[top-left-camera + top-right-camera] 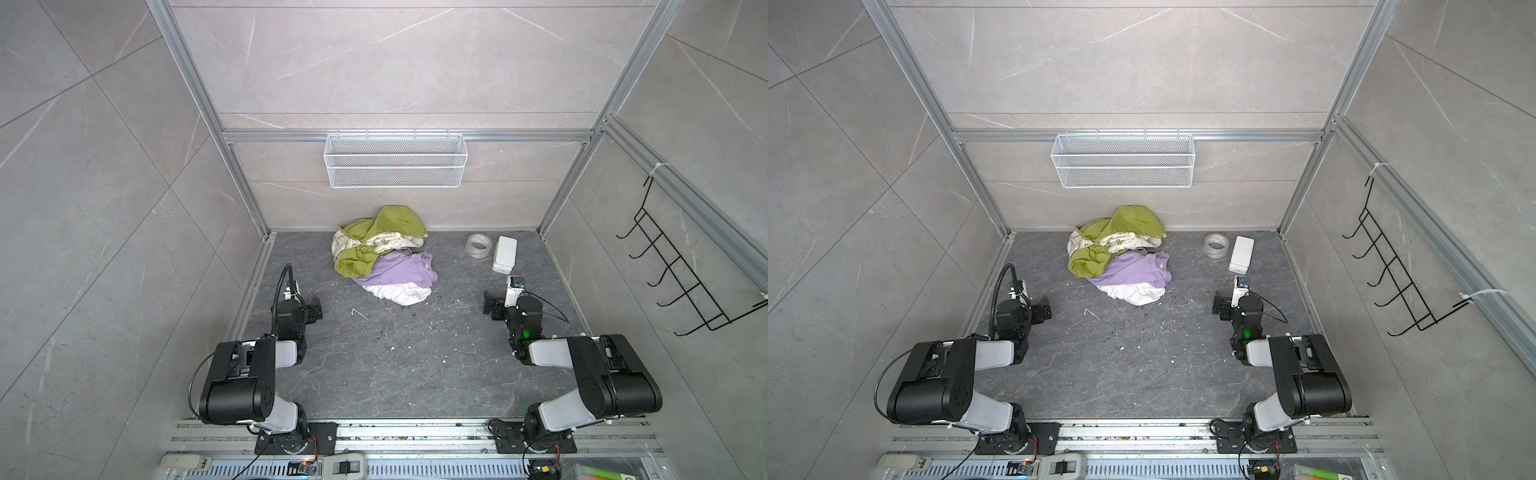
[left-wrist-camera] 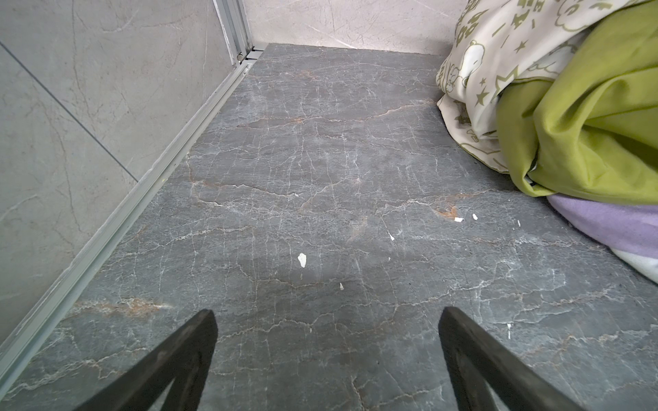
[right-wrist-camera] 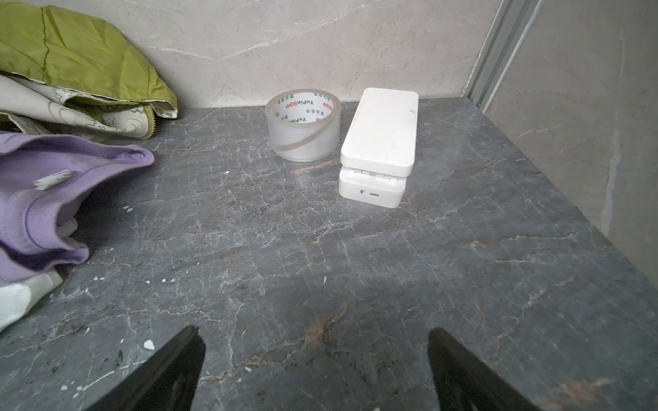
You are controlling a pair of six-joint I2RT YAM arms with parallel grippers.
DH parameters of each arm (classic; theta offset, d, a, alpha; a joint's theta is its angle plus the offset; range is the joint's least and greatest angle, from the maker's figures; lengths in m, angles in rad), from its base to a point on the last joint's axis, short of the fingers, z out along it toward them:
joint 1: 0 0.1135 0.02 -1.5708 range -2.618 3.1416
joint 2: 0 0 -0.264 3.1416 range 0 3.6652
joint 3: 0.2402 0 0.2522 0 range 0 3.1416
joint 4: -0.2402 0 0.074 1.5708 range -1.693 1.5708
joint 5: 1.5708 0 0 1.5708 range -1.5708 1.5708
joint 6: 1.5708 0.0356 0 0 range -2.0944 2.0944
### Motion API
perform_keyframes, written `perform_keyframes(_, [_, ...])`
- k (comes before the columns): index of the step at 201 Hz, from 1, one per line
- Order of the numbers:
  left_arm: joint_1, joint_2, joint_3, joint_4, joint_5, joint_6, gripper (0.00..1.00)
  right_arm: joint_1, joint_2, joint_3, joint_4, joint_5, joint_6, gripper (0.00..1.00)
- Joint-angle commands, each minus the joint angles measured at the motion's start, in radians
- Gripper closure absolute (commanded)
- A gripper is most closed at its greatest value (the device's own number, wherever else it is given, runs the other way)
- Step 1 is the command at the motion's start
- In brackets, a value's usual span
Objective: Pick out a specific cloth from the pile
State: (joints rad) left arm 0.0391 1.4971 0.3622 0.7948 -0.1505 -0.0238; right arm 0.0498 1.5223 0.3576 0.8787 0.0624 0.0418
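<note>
- The pile (image 1: 382, 253) sat at the far middle of the dark stone floor (image 1: 395, 365), its far edge against the back wall: olive-green cloth (image 1: 395, 222) w/ cream printed lining on top, lilac and white below.
- The cloth (image 1: 401, 270) was plain lilac, soft, crumpled, on the near-right part of the pile; partly tucked under the olive-green cloth's near fold, lying over the white cloth (image 1: 405, 294). Right wrist view showed its stitched hem and a small white label.
- Left gripper (image 1: 316, 309) was near-left of the pile, jaws spread wide, nothing btwn them, clear of the fabric.
- Right gripper (image 1: 490, 305) was near-right of the pile, jaws likewise wide apart, holding nothing, not touching cloth.
- White box (image 1: 505, 253) lay far right, just beside the tape roll (image 1: 478, 245), both well apart from the pile.
</note>
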Motion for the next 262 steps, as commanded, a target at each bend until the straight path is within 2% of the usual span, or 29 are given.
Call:
perform_keyframes(1, [0.002, 0.005, 0.000, 0.053, 0.009, -0.004, 0.00, -0.011, 0.001, 0.007, 0.003, -0.016, 0.006, 0.00])
perform_keyframes(102, [0.000, 0.001, -0.007, 0.060, 0.006, -0.003, 0.00, -0.012, -0.009, -0.002, 0.013, -0.025, -0.005, 0.00])
perform_keyframes(127, [-0.001, -0.010, -0.038, 0.108, 0.006, -0.002, 0.00, -0.013, -0.007, 0.003, 0.006, -0.025, -0.003, 0.00])
perform_keyframes(144, [-0.002, -0.041, -0.056, 0.122, -0.040, -0.019, 0.00, -0.013, -0.010, 0.000, 0.009, -0.028, -0.007, 0.00])
perform_keyframes(174, [-0.007, -0.165, 0.028, -0.139, -0.144, -0.061, 0.00, -0.004, -0.066, 0.008, -0.044, 0.047, 0.012, 0.00])
perform_keyframes(193, [-0.010, -0.259, 0.033, -0.198, -0.189, -0.079, 0.00, 0.003, -0.176, 0.077, -0.290, 0.112, 0.044, 0.01])
perform_keyframes(216, [-0.009, -0.345, 0.097, -0.390, -0.312, -0.218, 0.00, 0.003, -0.268, 0.191, -0.549, 0.163, 0.157, 0.00])
perform_keyframes(241, [-0.010, -0.325, 0.250, -0.667, -0.287, -0.302, 0.00, 0.007, -0.291, 0.279, -0.670, 0.120, 0.296, 0.00])
perform_keyframes(262, [-0.027, -0.284, 0.352, -0.804, -0.222, -0.362, 0.01, 0.016, -0.258, 0.340, -0.728, 0.038, 0.372, 0.00])
